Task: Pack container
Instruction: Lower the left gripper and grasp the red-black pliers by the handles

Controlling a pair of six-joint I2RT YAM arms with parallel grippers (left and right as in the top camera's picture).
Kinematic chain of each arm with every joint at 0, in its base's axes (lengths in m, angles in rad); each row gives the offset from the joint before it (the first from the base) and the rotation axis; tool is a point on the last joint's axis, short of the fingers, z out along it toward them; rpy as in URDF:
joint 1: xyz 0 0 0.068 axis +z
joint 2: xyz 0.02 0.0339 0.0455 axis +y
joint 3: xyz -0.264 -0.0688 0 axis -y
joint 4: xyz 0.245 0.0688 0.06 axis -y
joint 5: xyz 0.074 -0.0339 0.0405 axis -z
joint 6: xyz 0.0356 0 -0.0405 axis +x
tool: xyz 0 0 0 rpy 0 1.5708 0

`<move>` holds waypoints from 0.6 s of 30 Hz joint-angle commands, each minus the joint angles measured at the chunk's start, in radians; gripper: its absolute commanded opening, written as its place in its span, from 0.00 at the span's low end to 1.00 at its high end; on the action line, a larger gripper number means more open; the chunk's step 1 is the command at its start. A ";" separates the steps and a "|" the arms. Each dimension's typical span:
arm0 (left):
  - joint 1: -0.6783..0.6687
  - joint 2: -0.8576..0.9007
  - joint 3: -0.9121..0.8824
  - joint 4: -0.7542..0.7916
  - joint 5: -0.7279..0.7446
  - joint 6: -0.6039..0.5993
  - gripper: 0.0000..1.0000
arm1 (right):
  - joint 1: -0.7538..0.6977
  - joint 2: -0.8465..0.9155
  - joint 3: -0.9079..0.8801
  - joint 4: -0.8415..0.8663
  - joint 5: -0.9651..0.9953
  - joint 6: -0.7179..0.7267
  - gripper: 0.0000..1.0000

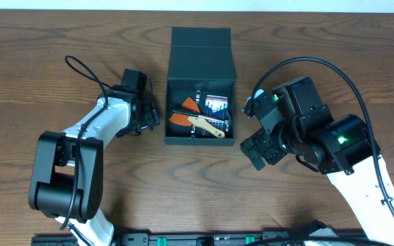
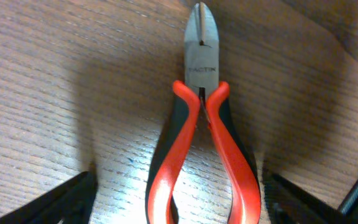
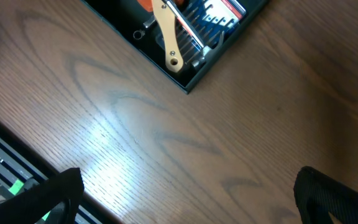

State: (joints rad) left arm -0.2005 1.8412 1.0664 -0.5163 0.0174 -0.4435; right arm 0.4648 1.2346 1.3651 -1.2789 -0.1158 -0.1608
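We find the wooden table (image 1: 306,41) carrying the container (image 1: 202,48) at its centre, between the two arms, with its lid flap folded back. The right gripper (image 3: 188,180) is released over bare wood, near the container's corner. The left gripper (image 2: 179,180) is released, its fingers (image 2: 61,202) on either side of the red-handled pliers (image 2: 201,68). These lie flat on the table, left of the container. A wooden-handled tool (image 1: 207,125) lies inside the container.
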 commanded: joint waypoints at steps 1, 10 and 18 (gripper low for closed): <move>-0.002 0.016 -0.016 -0.007 0.000 0.006 0.80 | -0.010 -0.004 0.002 0.000 0.000 0.014 0.99; -0.002 0.016 -0.015 -0.034 0.000 0.009 0.68 | -0.010 -0.004 0.002 0.000 0.000 0.014 0.99; -0.002 0.016 -0.015 -0.033 0.000 0.021 0.61 | -0.010 -0.004 0.002 0.000 0.000 0.014 0.99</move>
State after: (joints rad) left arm -0.2001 1.8416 1.0664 -0.5434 0.0151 -0.4362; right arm 0.4648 1.2346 1.3651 -1.2789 -0.1158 -0.1608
